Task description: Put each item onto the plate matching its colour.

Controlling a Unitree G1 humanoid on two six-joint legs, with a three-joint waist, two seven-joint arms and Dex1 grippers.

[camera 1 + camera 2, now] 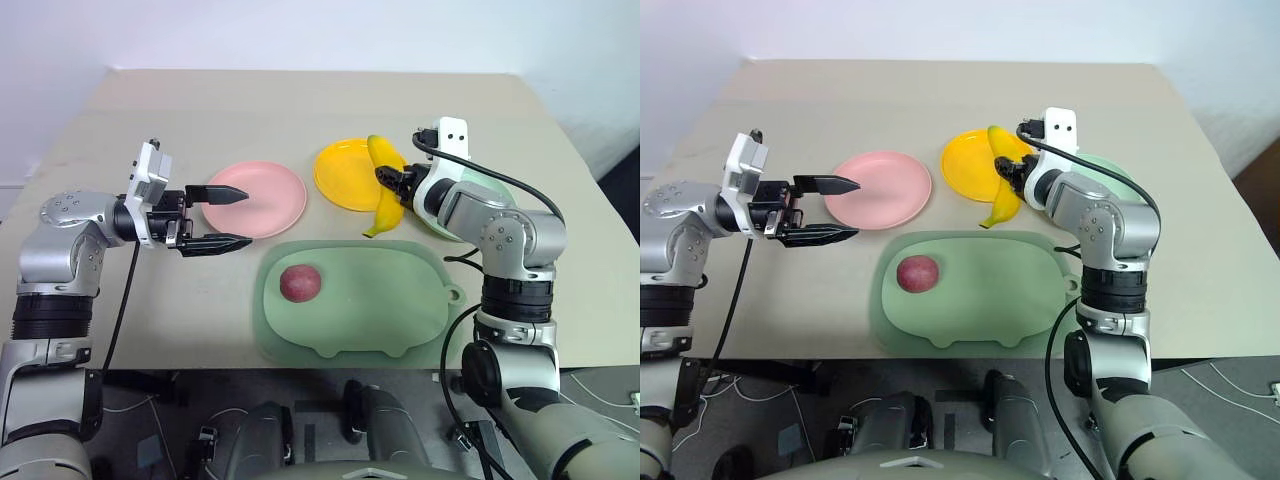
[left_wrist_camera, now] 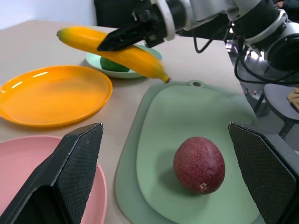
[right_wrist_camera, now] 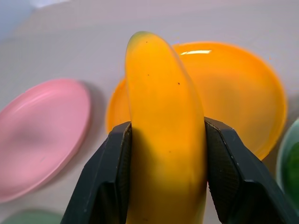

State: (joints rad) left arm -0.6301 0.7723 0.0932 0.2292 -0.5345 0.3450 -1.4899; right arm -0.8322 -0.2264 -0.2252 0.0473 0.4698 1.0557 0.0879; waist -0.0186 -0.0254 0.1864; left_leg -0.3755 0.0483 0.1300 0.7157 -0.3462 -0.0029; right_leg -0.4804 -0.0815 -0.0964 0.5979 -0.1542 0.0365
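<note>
Left eye view, left to right: left gripper (image 1: 222,218) hovers with fingers spread wide and nothing between them, its tips over the near edge of the pink plate (image 1: 262,198). Dark-red fruit (image 1: 300,283) lies on the left part of the pig-shaped tray (image 1: 400,300). Yellow plate (image 1: 345,172) sits beyond the tray. Right gripper (image 1: 392,181) is clamped on the banana (image 1: 386,190), held above the yellow plate's right rim. Dark-green fruit (image 2: 113,65) rests on the mint green plate (image 1: 497,193).

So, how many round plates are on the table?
3: the pink plate on the left, the yellow plate in the middle, the mint green plate on the right, partly hidden behind the right arm.
</note>
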